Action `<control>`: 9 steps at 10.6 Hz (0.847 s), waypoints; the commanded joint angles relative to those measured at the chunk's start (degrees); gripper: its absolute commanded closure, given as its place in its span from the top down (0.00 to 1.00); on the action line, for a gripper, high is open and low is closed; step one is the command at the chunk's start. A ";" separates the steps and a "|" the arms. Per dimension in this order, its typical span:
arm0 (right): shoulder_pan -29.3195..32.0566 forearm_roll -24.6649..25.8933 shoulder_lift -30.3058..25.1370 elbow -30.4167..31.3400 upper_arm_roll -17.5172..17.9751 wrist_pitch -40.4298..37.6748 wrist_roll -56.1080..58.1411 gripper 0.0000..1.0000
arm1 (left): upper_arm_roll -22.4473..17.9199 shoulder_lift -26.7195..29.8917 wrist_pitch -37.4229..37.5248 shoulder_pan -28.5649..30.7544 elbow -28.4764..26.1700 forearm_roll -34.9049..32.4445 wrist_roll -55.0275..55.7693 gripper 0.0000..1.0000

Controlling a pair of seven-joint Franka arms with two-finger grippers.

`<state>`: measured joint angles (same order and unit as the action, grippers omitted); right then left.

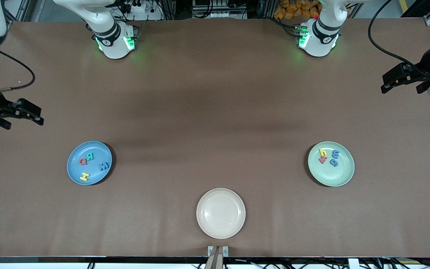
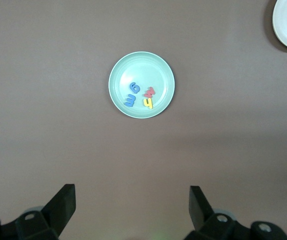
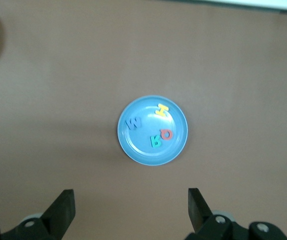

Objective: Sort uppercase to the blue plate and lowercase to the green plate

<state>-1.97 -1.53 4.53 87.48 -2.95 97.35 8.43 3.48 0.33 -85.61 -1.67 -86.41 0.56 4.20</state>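
You see the blue plate (image 1: 74, 172) holding all four uppercase (image 1: 93, 161); the green plate (image 1: 343, 177) holds the four lowercase (image 1: 329, 157); sorting looks done, so keep left gripper (image 1: 401, 80) and right gripper (image 1: 24, 113) wide, empty, high at the table ends.

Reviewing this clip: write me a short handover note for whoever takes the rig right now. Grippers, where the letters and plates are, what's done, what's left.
Left gripper: jaws open, empty, up at the left arm's end of the table, waiting.
Right gripper: jaws open, empty, up at the right arm's end, still moving.
Blue plate: holds red Q, green R, blue M, yellow H.
Green plate: holds yellow h, red w, blue e and the other blue letter.
Cream plate: nothing on it, nearest the front camera.
Done: all eight letters sorted.
Left: nothing visible.
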 commanded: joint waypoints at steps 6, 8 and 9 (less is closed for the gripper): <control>0.30 2.40 -1.71 -5.57 2.77 -7.95 -5.09 1.00 | 0.30 0.20 0.45 0.00 -0.07 -1.52 0.45 1.00; 0.82 2.41 -2.42 -5.56 2.86 -10.06 -5.18 1.00 | 0.30 0.20 0.45 0.00 -0.07 -1.52 0.37 1.00; 0.82 2.41 -2.60 -5.56 2.86 -10.25 -5.18 1.00 | 0.30 0.20 0.45 0.09 -0.07 -1.52 0.37 1.00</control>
<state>-1.92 0.00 3.19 81.64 -0.91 88.13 4.37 3.48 0.26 -85.61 -1.67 -86.44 0.56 4.20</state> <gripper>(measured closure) 0.000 0.000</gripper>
